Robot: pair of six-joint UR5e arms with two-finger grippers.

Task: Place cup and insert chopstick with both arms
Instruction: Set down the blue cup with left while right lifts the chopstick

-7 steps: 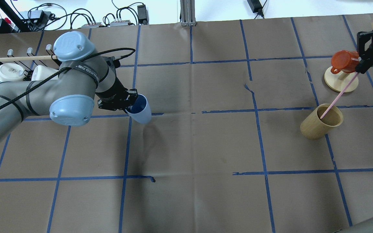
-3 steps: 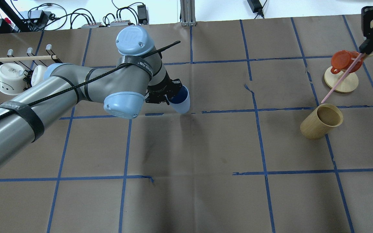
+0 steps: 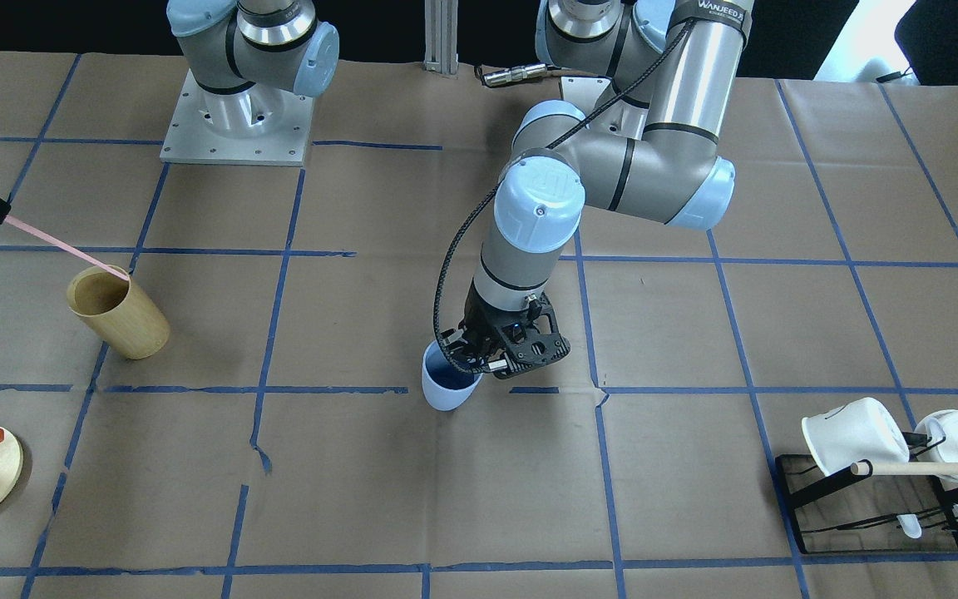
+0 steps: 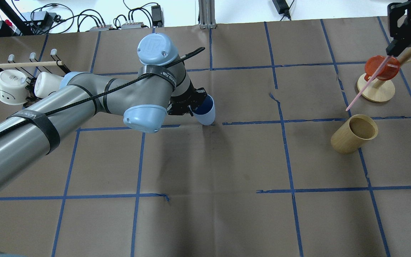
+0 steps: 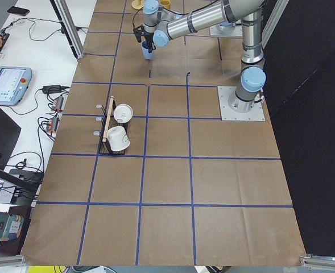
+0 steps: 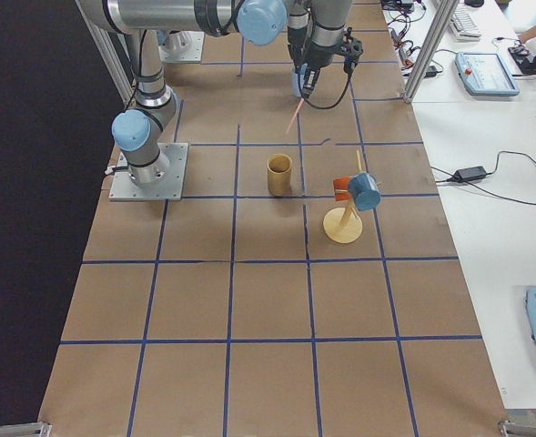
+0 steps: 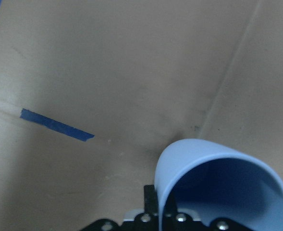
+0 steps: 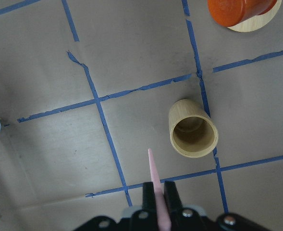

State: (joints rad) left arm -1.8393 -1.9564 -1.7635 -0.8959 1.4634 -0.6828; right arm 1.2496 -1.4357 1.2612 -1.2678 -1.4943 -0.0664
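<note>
My left gripper (image 4: 192,106) is shut on the rim of the light-blue cup (image 4: 204,110), which hangs tilted, low over the table's middle. I cannot tell whether its base touches the paper. The cup also shows in the front view (image 3: 448,389) and large in the left wrist view (image 7: 218,187). My right gripper (image 4: 394,48) is shut on the top end of the pale-pink chopstick (image 4: 368,84), held high at the far right. The stick slants down, and its tip hangs clear of the wooden cup. It also shows in the right wrist view (image 8: 155,185).
A wooden cylindrical cup (image 4: 354,134) stands at the right. Behind it an orange cup (image 4: 382,67) hangs on a round-based wooden stand (image 4: 376,92). A black rack (image 4: 30,66) with a wooden rod and two white mugs (image 4: 11,86) is at the far left.
My left arm swung right, carrying the blue cup from the left side to the table's middle. My right gripper rose and drew the pink chopstick out of the wooden cup.
</note>
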